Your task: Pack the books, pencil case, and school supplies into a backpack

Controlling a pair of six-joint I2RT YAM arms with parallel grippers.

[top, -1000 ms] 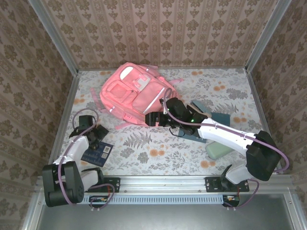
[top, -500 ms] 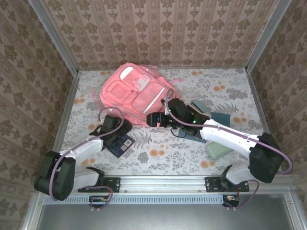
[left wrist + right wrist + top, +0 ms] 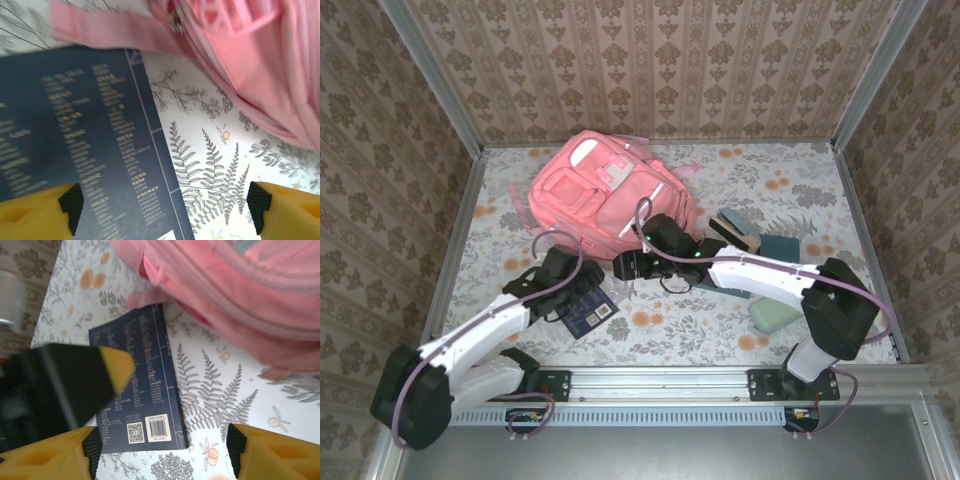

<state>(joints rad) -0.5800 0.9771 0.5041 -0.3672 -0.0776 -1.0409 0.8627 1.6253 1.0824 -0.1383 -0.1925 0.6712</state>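
Note:
The pink backpack [image 3: 605, 195] lies at the back centre of the table, and its fabric [image 3: 250, 60] also crosses the left wrist view. One thin dark navy book [image 3: 590, 312] lies flat in front of it. My left gripper [image 3: 575, 283] hovers open over the book [image 3: 75, 150], its left pad [image 3: 70, 200] above the cover. My right gripper [image 3: 620, 268] is open too, its jaws raised just right of the book [image 3: 137, 390]. The mint pencil case [image 3: 775, 315] lies at the right front. A teal notebook [image 3: 782, 246] and a teal-and-brown block [image 3: 735, 230] lie right of the backpack.
A pink strap [image 3: 105, 32] lies across the book's far edge. The left gripper's yellow-tipped finger [image 3: 75, 380] hangs over the book in the right wrist view. The two grippers are close together. Patterned walls close in the floral tabletop [image 3: 670, 330].
The left arm swung right and the navy book slid with it towards the backpack. The right gripper moved left and nearer, to just right of the book, and its jaws narrowed.

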